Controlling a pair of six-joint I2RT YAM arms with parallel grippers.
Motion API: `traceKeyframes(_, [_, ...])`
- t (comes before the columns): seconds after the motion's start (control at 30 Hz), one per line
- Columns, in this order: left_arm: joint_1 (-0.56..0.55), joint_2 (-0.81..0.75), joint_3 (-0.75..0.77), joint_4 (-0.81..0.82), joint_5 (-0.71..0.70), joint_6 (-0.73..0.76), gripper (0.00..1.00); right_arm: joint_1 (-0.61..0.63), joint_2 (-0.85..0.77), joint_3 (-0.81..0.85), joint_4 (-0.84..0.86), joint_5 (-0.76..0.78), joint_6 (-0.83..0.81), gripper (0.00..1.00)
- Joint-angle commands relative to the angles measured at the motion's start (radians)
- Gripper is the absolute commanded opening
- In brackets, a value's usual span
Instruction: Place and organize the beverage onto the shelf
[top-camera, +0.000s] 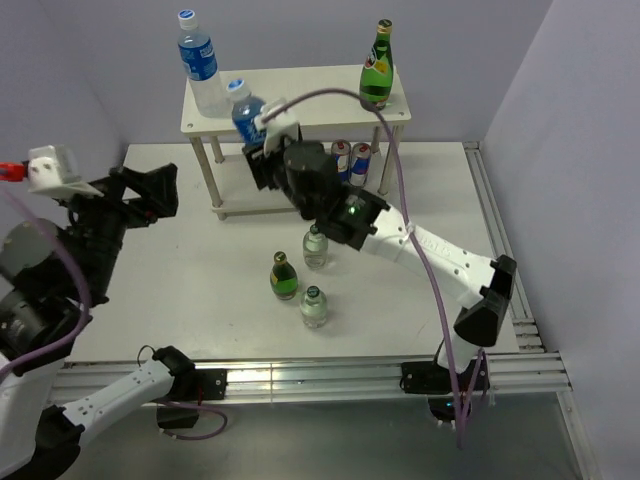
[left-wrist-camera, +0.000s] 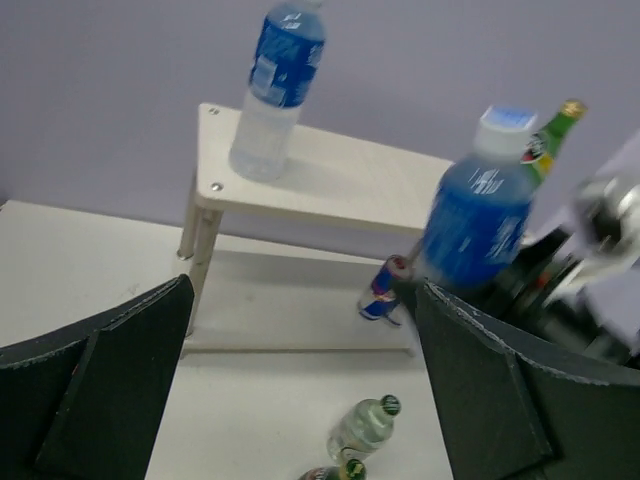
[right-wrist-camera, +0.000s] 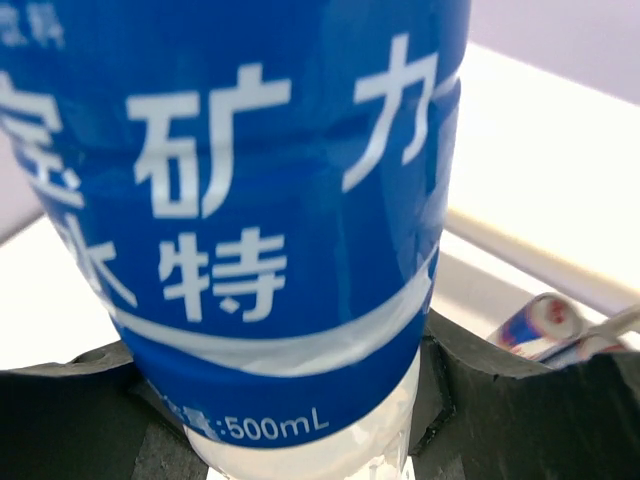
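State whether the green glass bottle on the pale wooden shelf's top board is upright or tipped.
Upright: the green glass bottle stands on its base on the pale wooden shelf, cap uppermost.

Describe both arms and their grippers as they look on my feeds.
Left arm and right arm: white links, black joints, a purple cable along each. The right one shows a small green light. Left gripper and right gripper have broad matte black fingers.

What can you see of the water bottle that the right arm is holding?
The water bottle is clear plastic with a pale cap and a blue wrap label printed with white Chinese characters and 500mL. The right gripper holds it nearly upright, jaws clamped on its lower body, at the front edge of the shelf top board.
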Motion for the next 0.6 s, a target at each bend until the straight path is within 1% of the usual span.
traceKeyframes(0.0, [0.001, -0.003, -0.197, 0.089, -0.120, 0.054, 0.99, -0.116, 0.055, 0.267, 0.037, -0.063, 0.103, 0.00])
traceKeyframes(0.03, [0.002, -0.038, -0.241, 0.113, -0.120, 0.070, 0.99, -0.131, 0.087, 0.323, 0.013, -0.080, 0.114, 0.00])
traceKeyframes(0.07, [0.002, -0.054, -0.321, 0.159, -0.125, 0.080, 0.99, -0.156, 0.119, 0.436, -0.031, -0.086, 0.117, 0.00])
traceKeyframes(0.13, [0.002, -0.088, -0.384, 0.199, -0.126, 0.101, 0.99, -0.171, 0.211, 0.543, -0.065, -0.095, 0.118, 0.00])
traceKeyframes(0.17, [0.002, -0.094, -0.433, 0.227, -0.132, 0.104, 0.99, -0.185, 0.239, 0.630, -0.088, -0.103, 0.121, 0.00])
traceKeyframes(0.2, [0.002, -0.097, -0.453, 0.238, -0.133, 0.119, 0.99, -0.188, 0.282, 0.664, -0.093, -0.106, 0.124, 0.00])
traceKeyframes(0.27, [0.002, -0.093, -0.496, 0.250, -0.142, 0.124, 0.99, -0.197, 0.311, 0.712, -0.078, -0.117, 0.131, 0.00])
traceKeyframes(0.37, [0.002, -0.086, -0.545, 0.279, -0.136, 0.139, 0.99, -0.210, 0.337, 0.701, -0.029, -0.123, 0.131, 0.00])
traceKeyframes(0.43, [0.002, -0.100, -0.578, 0.307, -0.129, 0.147, 0.99, -0.216, 0.348, 0.698, -0.012, -0.126, 0.161, 0.00])
traceKeyframes(0.57, [0.002, -0.140, -0.601, 0.320, -0.111, 0.146, 0.99, -0.233, 0.385, 0.711, 0.028, -0.129, 0.157, 0.00])
